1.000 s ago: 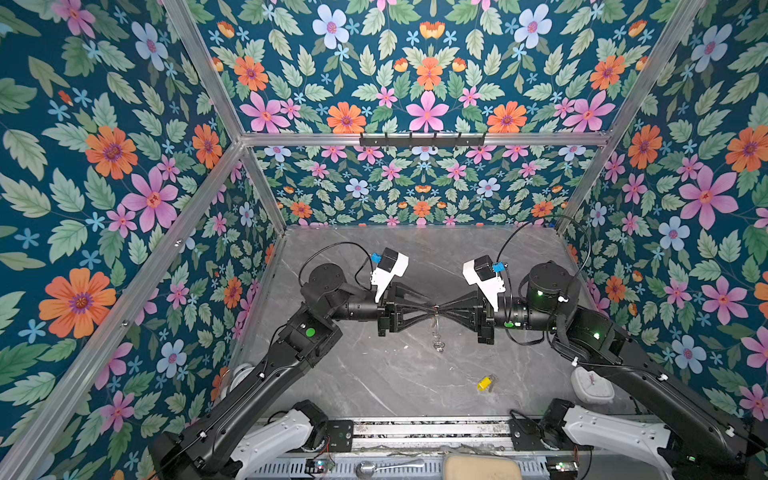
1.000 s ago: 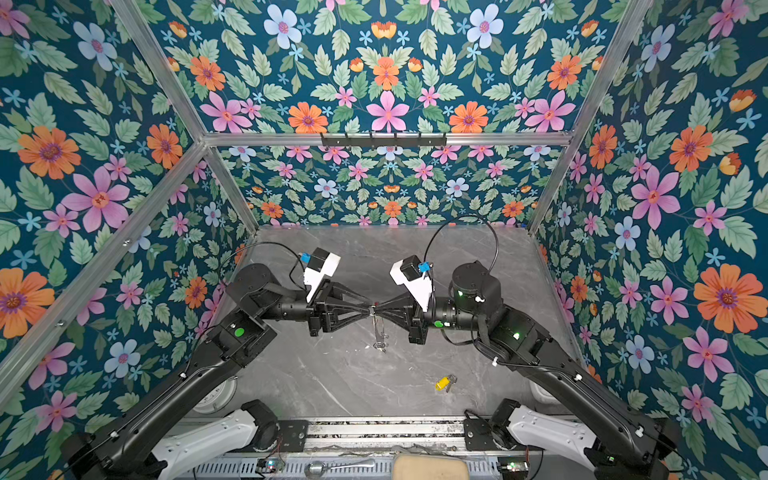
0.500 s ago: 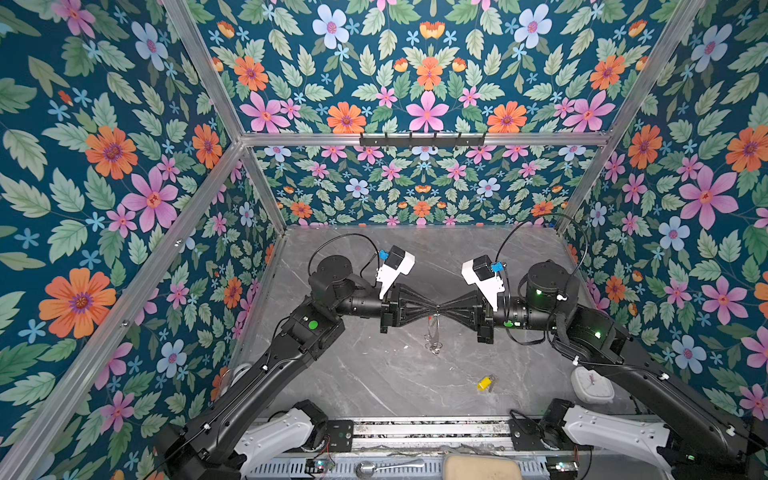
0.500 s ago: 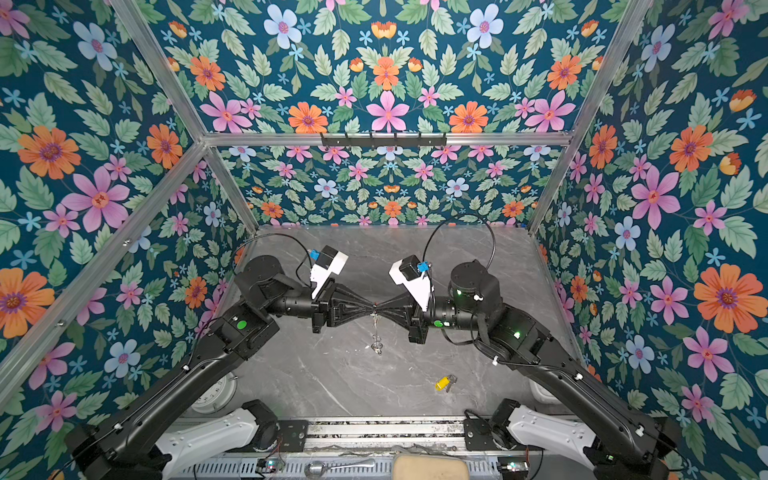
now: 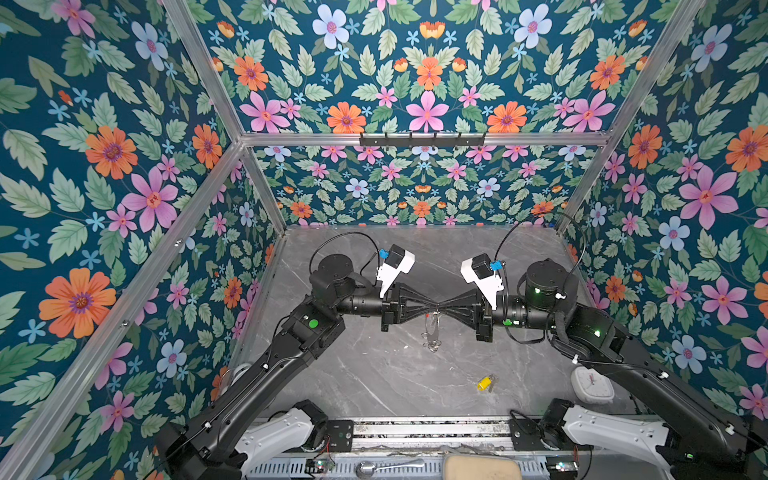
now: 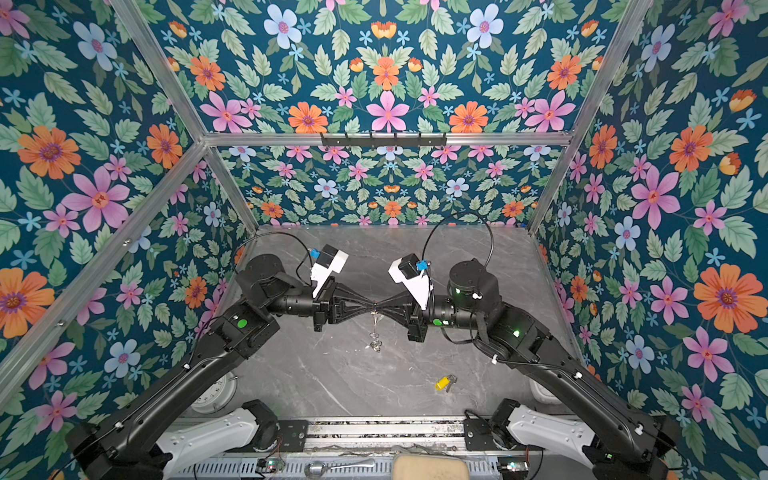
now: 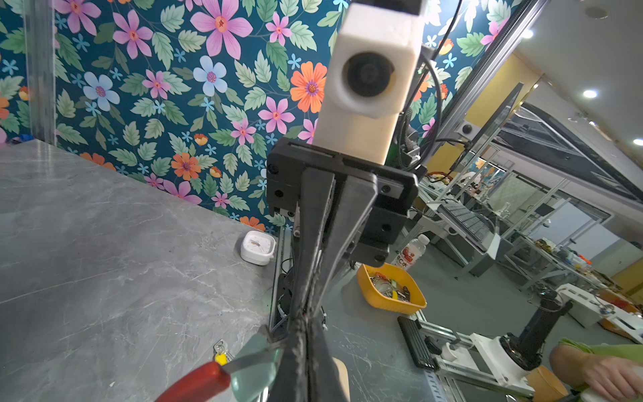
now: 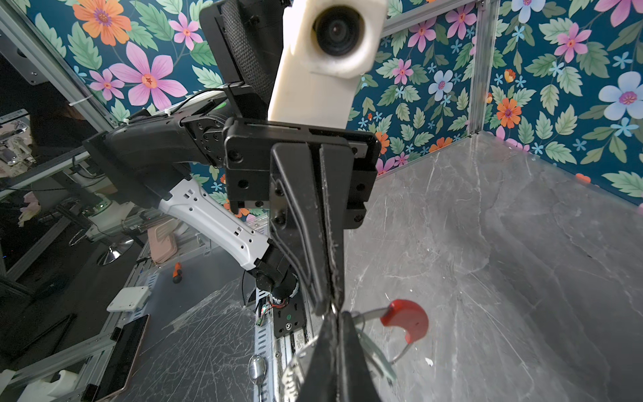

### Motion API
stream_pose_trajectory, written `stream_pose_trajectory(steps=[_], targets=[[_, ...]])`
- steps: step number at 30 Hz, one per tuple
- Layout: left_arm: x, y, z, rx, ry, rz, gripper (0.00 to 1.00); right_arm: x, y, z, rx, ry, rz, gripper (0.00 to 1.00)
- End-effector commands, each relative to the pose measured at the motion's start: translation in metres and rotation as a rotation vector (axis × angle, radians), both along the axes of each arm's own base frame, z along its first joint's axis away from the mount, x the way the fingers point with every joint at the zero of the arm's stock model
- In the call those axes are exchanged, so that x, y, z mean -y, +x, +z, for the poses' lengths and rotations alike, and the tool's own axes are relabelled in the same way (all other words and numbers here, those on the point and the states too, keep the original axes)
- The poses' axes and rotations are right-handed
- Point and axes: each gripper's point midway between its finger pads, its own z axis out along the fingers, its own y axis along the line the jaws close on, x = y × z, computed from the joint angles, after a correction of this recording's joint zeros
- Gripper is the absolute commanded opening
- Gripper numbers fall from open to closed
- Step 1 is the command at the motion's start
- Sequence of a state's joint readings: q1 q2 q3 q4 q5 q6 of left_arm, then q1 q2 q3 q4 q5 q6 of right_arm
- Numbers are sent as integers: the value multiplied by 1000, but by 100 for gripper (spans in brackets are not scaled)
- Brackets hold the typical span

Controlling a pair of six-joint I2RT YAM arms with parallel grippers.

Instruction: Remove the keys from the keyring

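Keyring [image 5: 432,332]: hangs over the middle of the bench [image 5: 365,374] from the two meeting grippers, with the red sleeve [image 8: 405,318] beside them.
Left gripper [image 5: 432,307]: closed tight at the Keyring's top; exact hold unclear.
Right gripper [image 5: 441,307]: closed, pinching the Keyring.
Mint-tag key [image 7: 255,369]: beside the Left gripper.
Yellow-tag key [image 5: 484,383]: lying free near the bench's front edge, right of middle.

The bench [image 5: 374,374], across the lower middle of both top views, looks like polished grey stone, smooth with a faint sheen. The keyring [image 5: 431,332] is thin bright metal wire. Its sleeve [image 8: 405,318] is glossy red plastic. The tag [image 5: 483,382] at lower right is shiny yellow plastic. The fingers [image 7: 315,222] are matt black, rough-grained at the tips. The camera housing [image 7: 368,87] is grainy white plastic. The rails [image 5: 291,139] are brushed aluminium, and the walls [image 5: 415,83] are matt print.
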State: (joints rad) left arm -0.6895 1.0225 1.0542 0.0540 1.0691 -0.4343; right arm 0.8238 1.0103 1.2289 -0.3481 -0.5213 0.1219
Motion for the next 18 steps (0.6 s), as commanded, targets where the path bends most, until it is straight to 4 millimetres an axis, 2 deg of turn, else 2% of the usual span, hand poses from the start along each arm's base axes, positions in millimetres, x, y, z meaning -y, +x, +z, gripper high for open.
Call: stream_pose_trajectory(steps=[1, 2, 5, 10, 14, 18], targets=[[-6, -6, 11, 96, -49, 16, 0, 1, 4, 10, 49, 38, -18, 25], [-7, -7, 13, 110, -63, 25, 0, 2, 3, 12, 54, 49, -22, 35], [-9, -6, 16, 130, -86, 44, 0, 7, 0, 12, 67, 63, -19, 46], [-12, -9, 17, 151, -122, 41, 0, 15, -2, 8, 5, 133, 77, 52], [-13, -10, 20, 157, -144, 49, 0, 8, -19, -4, -27, 126, 219, 54], [-13, -9, 20, 150, -155, 49, 0, 6, -21, -14, -40, 128, 244, 57]])
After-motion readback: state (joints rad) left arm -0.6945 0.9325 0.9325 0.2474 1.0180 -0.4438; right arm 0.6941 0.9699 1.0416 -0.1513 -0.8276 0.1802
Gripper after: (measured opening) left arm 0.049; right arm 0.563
